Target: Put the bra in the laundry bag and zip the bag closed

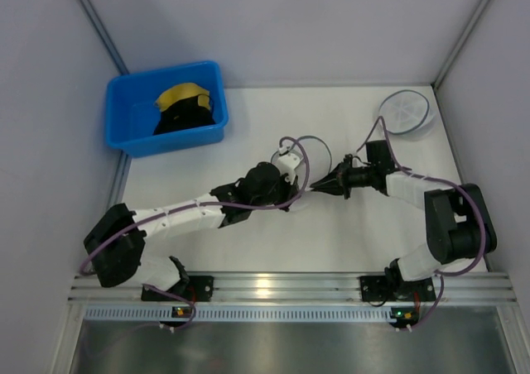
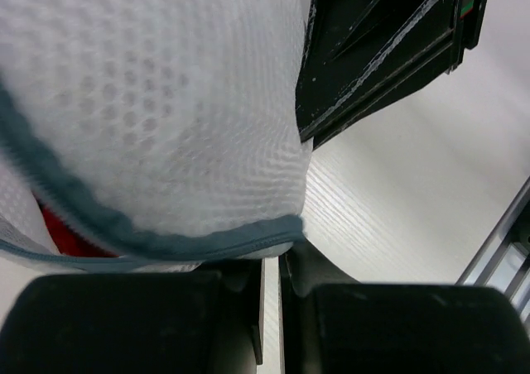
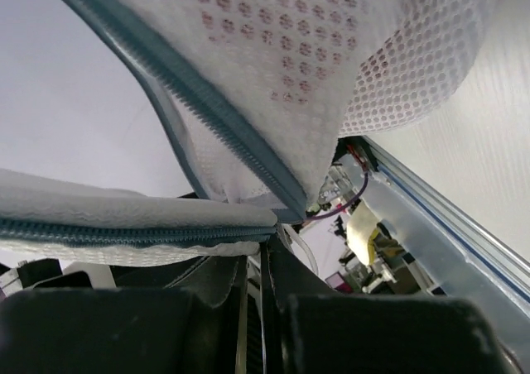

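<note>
Pinching the bag [image 2: 166, 101] by its rim, your left claw [image 2: 272, 268] was clamped on the mesh, and your right claw [image 3: 263, 262] was closed on the zip [image 3: 207, 109] where its tracks parted. The bra [image 2: 62, 229] sat inside — red showed through. Zipping was in hand, I judge: next, draw the left claw away while the right anchors. The bin [image 1: 124, 138] held a yellow garment [image 1: 184, 94] and a black garment [image 1: 186, 119].

Left arm [image 1: 186, 217], right arm [image 1: 411, 189]: wrists facing, jaws clamped.

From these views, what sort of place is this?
Probably a lab robot cell, not a home: white table walled by plain panels, aluminium mounting rail, blue bin of garments.
</note>
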Robot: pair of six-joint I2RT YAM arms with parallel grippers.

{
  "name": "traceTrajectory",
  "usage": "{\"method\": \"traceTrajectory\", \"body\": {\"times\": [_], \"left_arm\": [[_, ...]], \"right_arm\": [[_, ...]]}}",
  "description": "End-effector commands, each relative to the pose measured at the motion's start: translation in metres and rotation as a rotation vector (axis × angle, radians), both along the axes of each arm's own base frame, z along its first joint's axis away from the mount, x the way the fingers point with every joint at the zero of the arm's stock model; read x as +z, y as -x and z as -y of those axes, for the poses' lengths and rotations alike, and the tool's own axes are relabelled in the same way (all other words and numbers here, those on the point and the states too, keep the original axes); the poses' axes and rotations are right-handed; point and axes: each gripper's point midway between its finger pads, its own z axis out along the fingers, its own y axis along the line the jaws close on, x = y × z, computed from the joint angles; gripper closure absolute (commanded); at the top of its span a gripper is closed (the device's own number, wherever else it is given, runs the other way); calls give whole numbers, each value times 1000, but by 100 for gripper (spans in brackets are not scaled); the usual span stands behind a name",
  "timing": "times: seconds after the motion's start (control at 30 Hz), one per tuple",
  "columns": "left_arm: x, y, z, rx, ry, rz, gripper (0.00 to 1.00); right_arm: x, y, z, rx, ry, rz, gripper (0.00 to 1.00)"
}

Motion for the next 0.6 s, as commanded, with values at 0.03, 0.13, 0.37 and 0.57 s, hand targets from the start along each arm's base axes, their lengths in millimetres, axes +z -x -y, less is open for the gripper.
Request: {"method": "traceTrajectory", "body": {"times": [0.03, 0.13, 0.37, 0.57], "left_arm": [[1, -1, -44, 45, -66, -7, 100], [-1, -7, -62, 61, -79, -14, 100], [-1, -3, -75, 8, -80, -12, 100], [4, 11, -64, -102, -18, -64, 100]], "right_arm": [[-19, -25, 28, -74, 217, 109, 100], [-24, -26, 38, -65, 305, 124, 100], [-28, -30, 45, -62, 338, 134, 100], [-15, -53, 49, 17, 409, 331, 100]]}}
